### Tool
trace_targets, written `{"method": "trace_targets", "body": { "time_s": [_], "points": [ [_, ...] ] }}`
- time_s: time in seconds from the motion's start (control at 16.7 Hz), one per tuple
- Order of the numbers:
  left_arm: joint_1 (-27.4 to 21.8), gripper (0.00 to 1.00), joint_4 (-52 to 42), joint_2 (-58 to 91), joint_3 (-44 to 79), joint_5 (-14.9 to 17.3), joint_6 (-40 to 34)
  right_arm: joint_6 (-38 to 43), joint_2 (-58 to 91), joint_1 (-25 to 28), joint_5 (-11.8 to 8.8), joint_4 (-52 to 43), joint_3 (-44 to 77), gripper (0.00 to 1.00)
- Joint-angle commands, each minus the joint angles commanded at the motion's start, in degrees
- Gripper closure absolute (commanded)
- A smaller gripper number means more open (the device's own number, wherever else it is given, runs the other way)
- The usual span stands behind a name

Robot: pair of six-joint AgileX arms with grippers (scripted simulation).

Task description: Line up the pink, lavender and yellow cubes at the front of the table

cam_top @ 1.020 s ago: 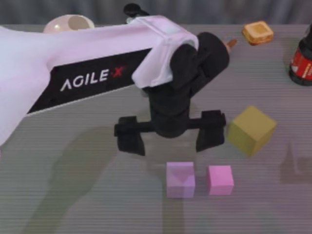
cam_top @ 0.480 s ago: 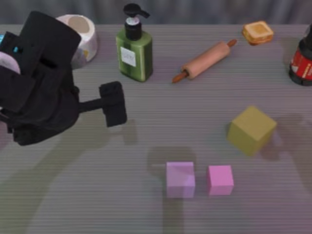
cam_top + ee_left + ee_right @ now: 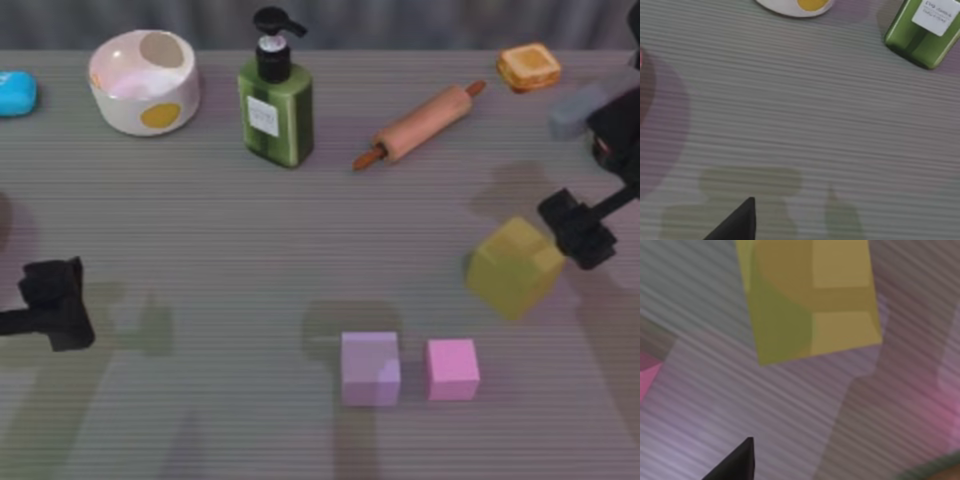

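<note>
The lavender cube [image 3: 370,368] and the smaller pink cube [image 3: 452,368] sit side by side near the table's front edge, a small gap between them. The large mustard-yellow cube [image 3: 515,268] rests farther back and to the right, turned at an angle. My right gripper [image 3: 618,205] hangs open just right of it, one finger [image 3: 580,228] close above its far right corner. The right wrist view shows the yellow cube [image 3: 810,300] ahead of a fingertip [image 3: 740,460], with a sliver of the pink cube [image 3: 647,377]. My left gripper [image 3: 20,318] is open at the left edge, holding nothing.
Along the back stand a white bowl [image 3: 145,80], a green pump bottle [image 3: 275,100], a rolling pin [image 3: 420,125], a toast-coloured block [image 3: 528,67] and a blue object [image 3: 15,92]. The striped grey table [image 3: 220,260] is bare between the two arms.
My left arm has pulled back from the middle to the far left edge. My right arm has come in from the right beside the yellow cube. The three cubes have not moved.
</note>
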Motion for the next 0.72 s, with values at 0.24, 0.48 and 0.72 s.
{"method": "trace_targets", "body": {
  "time_s": [0.24,0.48,0.72],
  "points": [
    [7.0,0.0,10.3,-18.9,-12.9,0.4,8.9,-3.0,16.8,2.7,0.0,-8.3,13.8,0.0],
    [11.2,0.0,17.3,-30.2,-20.2,0.8,14.7,-4.8,26.4,4.4,-0.1,-12.5,22.5,0.0],
    [12.0,0.0,18.8,-32.2,-21.5,0.9,15.9,-5.1,28.1,4.7,-0.1,-13.2,24.2,0.0]
  ]
}}
